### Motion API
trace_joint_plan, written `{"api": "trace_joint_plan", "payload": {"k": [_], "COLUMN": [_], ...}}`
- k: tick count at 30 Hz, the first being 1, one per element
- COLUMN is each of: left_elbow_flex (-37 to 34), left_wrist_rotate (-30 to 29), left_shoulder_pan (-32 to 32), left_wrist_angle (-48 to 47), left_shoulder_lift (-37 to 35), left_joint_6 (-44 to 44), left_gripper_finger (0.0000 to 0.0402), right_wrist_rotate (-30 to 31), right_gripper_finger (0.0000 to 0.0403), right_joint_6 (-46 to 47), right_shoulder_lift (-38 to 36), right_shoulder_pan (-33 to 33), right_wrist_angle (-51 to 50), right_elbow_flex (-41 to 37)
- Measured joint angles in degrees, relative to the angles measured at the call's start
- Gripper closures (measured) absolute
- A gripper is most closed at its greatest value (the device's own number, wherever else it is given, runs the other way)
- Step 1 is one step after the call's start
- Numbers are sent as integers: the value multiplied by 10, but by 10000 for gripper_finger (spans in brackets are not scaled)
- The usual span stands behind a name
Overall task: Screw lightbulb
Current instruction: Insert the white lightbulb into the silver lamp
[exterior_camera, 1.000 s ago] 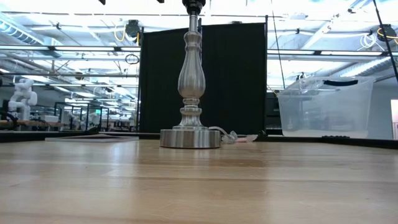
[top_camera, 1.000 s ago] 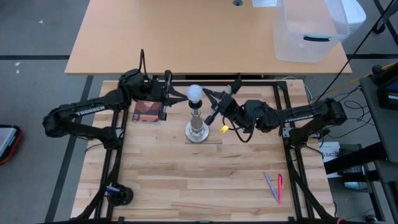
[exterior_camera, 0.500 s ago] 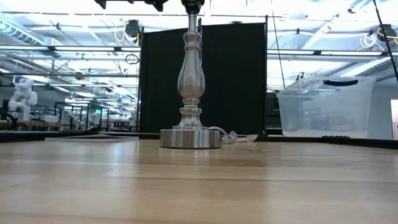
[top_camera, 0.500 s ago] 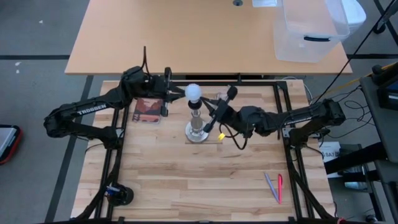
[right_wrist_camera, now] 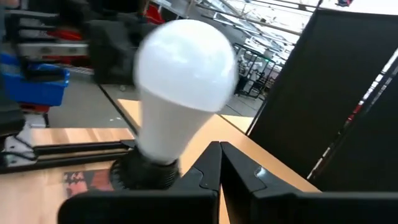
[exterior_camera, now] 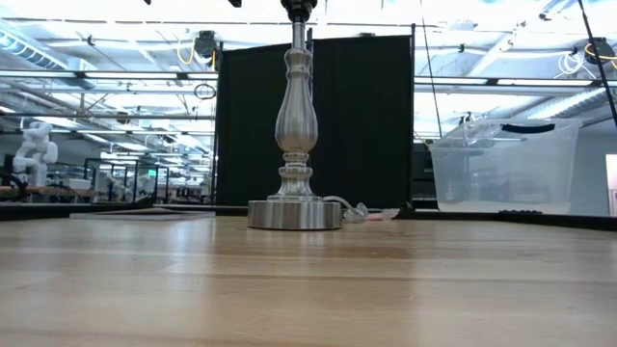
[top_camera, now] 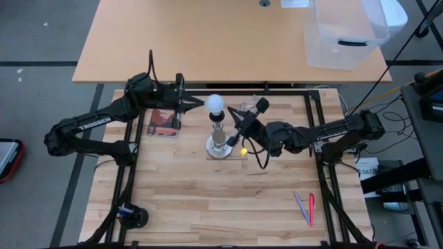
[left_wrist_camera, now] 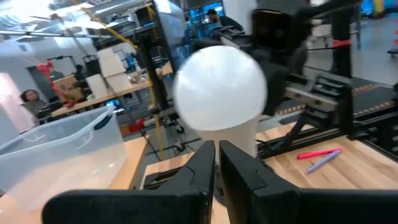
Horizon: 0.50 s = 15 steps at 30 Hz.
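Note:
The white round-headed lightbulb [top_camera: 217,104] stands upright with its base in the dark socket [right_wrist_camera: 146,171] on top of the silver lamp stand [exterior_camera: 295,125]. The stand's round base [top_camera: 219,146] rests on the wooden table. My left gripper [top_camera: 201,104] is shut, level with the bulb on its left side, its tips pointing at the bulb's neck [left_wrist_camera: 233,134]. My right gripper [top_camera: 234,124] is shut, just right of the stand's top and a little lower than the bulb head [right_wrist_camera: 186,56], apart from it. My left gripper's shut fingertips [left_wrist_camera: 208,152] point level from the table's left at the bulb's neck. I cannot tell whether they touch it.
A brown card [top_camera: 164,122] lies left of the stand under my left arm. A yellow tag [top_camera: 243,150] hangs from my right gripper's cable. Pens [top_camera: 305,208] lie at the near right, and a black round object [top_camera: 131,216] at the near left. A clear plastic bin [top_camera: 342,31] stands on the far table.
My right gripper has turned a little and still sits close beside the lamp stand's top. My left arm has drawn back a little toward the table's left. The bulb and stand have stayed where they were.

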Motion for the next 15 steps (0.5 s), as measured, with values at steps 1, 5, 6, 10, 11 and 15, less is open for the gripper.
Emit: {"api": "trace_joint_plan", "payload": {"k": [1, 5, 6, 10, 11, 15], "left_elbow_flex": [0, 0, 0, 0, 0, 0], "left_wrist_rotate": [3, 4, 4, 4, 5, 5], "left_shoulder_pan": [-4, -23, -28, -44, -46, -48], "left_wrist_angle": [0, 0, 3, 30, 31, 32], "left_shoulder_lift": [0, 0, 0, 0, 0, 0], "left_joint_6": [0, 11, 11, 12, 12, 12], "left_gripper_finger": [372, 372, 372, 372, 372, 372], "right_wrist_rotate": [-1, -3, -6, -55, -62, -71], "right_gripper_finger": [403, 403, 403, 403, 403, 403], "right_joint_6": [0, 0, -1, -3, -5, -20], "right_shoulder_lift": [0, -1, -1, -1, -1, -1], "right_shoulder_pan": [-4, -26, -31, -50, -54, -67], "right_wrist_angle": [5, 12, 14, 35, 42, 60], "right_elbow_flex": [0, 0, 0, 0, 0, 0]}}
